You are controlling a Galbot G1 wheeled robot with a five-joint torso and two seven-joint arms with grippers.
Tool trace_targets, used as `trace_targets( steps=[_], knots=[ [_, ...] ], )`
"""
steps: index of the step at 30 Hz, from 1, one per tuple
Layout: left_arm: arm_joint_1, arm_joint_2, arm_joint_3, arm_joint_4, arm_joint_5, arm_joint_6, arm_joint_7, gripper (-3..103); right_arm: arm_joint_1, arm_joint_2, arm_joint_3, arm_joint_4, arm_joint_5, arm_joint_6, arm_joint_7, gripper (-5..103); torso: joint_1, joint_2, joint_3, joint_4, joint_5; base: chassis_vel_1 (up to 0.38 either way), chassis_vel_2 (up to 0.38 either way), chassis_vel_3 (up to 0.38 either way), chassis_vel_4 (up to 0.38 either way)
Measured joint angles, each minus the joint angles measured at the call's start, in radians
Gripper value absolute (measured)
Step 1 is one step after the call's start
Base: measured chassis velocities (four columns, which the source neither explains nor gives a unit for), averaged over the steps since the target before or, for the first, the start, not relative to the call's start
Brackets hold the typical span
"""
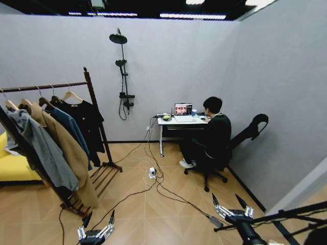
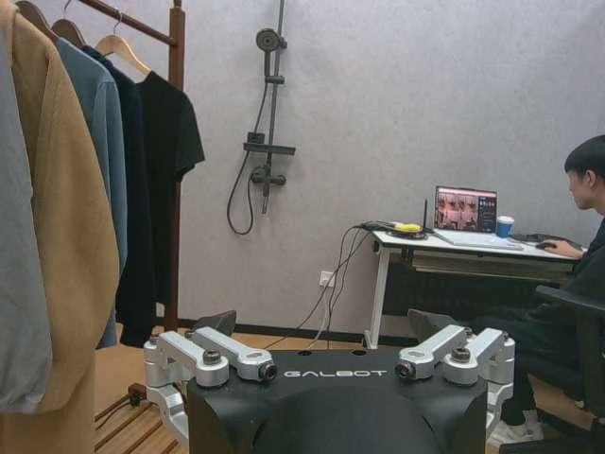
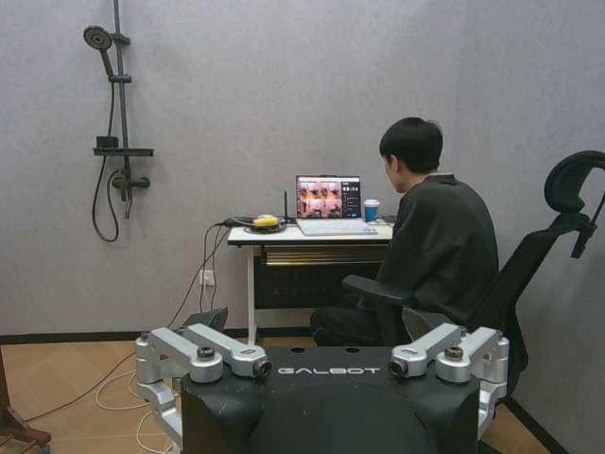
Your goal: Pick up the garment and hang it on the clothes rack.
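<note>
The garment (image 1: pixel 84 120), soft black cloth and likely light and floppy, already hangs on its pale hanger at the far end of the clothes rack (image 1: pixel 94 102); the stiff hanger neck is probably the surest hold. The left end effector (image 1: pixel 95 228) and right end effector (image 1: pixel 231 203) hover low over the floor, well apart from it, fingers spread and empty.

Black garment (image 1: pixel 88 122) (pale hanger) on reddish-brown clothes rack (image 1: pixel 95 102), rail's far end.

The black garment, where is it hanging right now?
In the head view the garment hangs at the left, last on the rack rail beside its far post, next to the blue jacket.
</note>
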Motion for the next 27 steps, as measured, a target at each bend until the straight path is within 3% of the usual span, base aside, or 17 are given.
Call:
trace_targets(
  steps=[18, 27],
  knots=[
    [0.000, 0.000, 0.000, 0.000, 0.000, 0.000, 0.000, 100, 0.000, 0.000, 0.000, 0.000, 0.000, 0.000, 0.000, 100, 0.000, 0.000, 0.000, 0.0000, 0.0001, 0.002, 0.001, -0.004, -0.001],
    [0.000, 0.000, 0.000, 0.000, 0.000, 0.000, -0.001, 100, 0.000, 0.000, 0.000, 0.000, 0.000, 0.000, 0.000, 100, 0.001, 0.000, 0.000, 0.0001, -0.0002, 0.111, -0.053, -0.097, 0.039]
  ],
)
